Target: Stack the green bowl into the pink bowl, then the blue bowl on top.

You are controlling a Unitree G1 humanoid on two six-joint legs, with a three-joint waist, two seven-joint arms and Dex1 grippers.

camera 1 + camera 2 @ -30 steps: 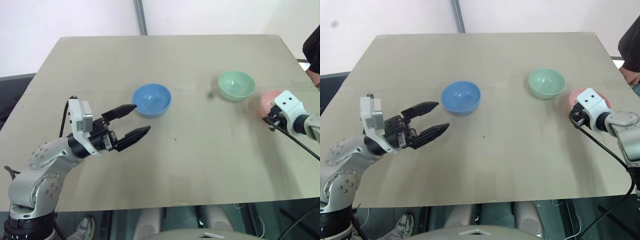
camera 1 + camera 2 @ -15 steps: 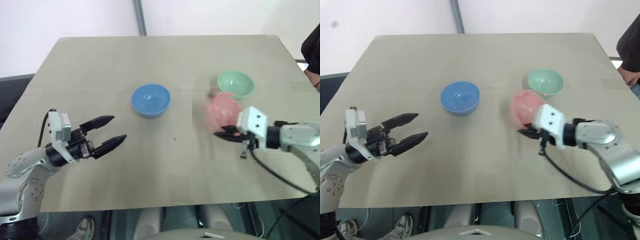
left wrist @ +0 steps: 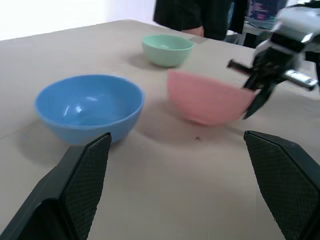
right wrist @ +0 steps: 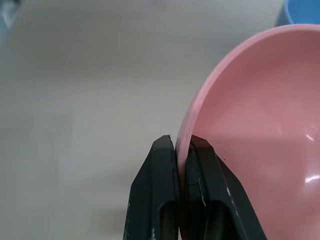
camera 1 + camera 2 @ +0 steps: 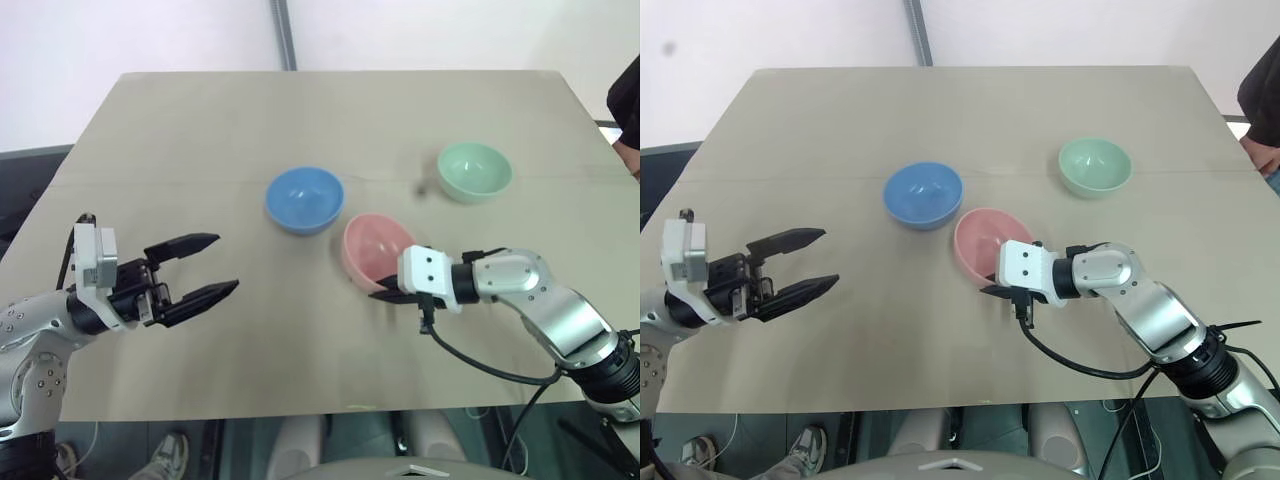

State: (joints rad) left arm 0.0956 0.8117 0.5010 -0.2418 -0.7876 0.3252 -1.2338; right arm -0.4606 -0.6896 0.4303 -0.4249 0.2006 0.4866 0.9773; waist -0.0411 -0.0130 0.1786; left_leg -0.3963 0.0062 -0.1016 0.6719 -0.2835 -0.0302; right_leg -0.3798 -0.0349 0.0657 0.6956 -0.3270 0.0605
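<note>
A tan worktop (image 5: 330, 120) stands before a white wall; the right pincer (image 5: 385, 293) pinches the pink bowl (image 5: 372, 247) by its rim, while the left pincer (image 5: 205, 265) gapes wide, empty.

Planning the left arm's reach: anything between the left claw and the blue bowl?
Nothing. In the left eye view, only bare table separates the open left claw from the blue bowl.
</note>
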